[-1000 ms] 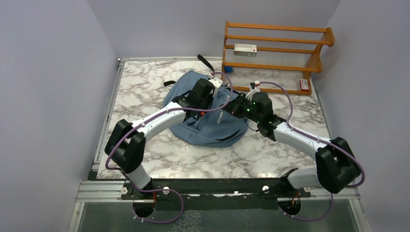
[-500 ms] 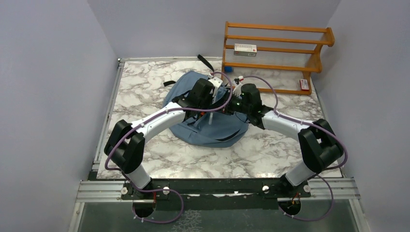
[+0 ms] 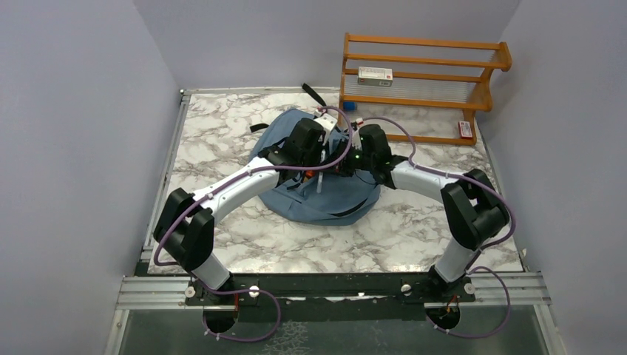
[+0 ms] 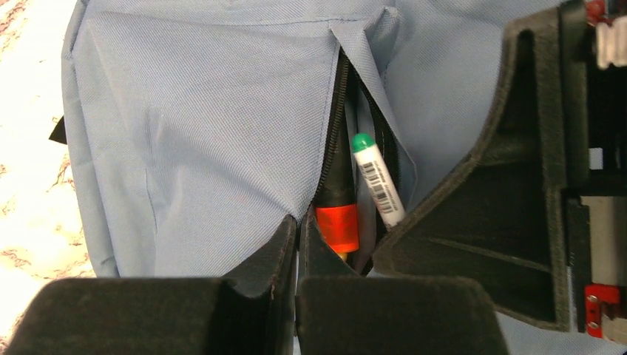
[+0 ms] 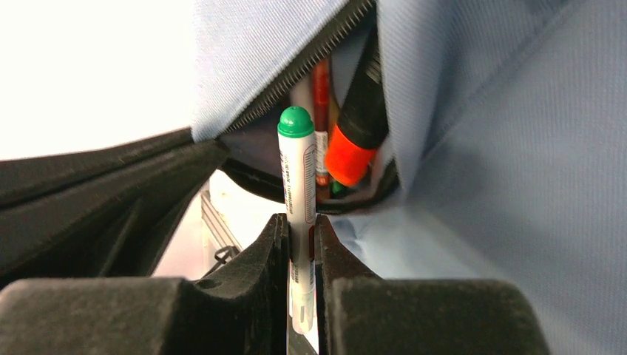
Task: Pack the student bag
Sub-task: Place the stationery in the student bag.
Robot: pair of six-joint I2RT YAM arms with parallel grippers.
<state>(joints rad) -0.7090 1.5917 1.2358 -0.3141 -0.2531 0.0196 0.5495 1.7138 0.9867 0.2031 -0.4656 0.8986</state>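
The student bag [image 3: 325,203], dusty blue, lies mid-table with both grippers over its zipped pocket. My left gripper [image 4: 298,229] is shut, its tips pinching the bag [image 4: 207,126] at the edge of the pocket's zipper mouth. My right gripper [image 5: 302,237] is shut on a white marker with a green cap [image 5: 298,170], cap end pointing at the gaping pocket. From the left wrist the same marker [image 4: 378,181] shows at the opening. A black and orange marker [image 4: 339,222] sits inside the pocket, with other pens [image 5: 320,111] behind it.
A wooden rack [image 3: 425,81] stands at the back right with a white box [image 3: 375,74] on a shelf and a small red and white item [image 3: 464,129] at its base. A black strap [image 3: 314,95] trails behind the bag on the marble table [image 3: 222,133].
My right arm has swung left with the green-capped marker, bringing it up to the pocket mouth. The left gripper has stayed shut at the pocket edge.
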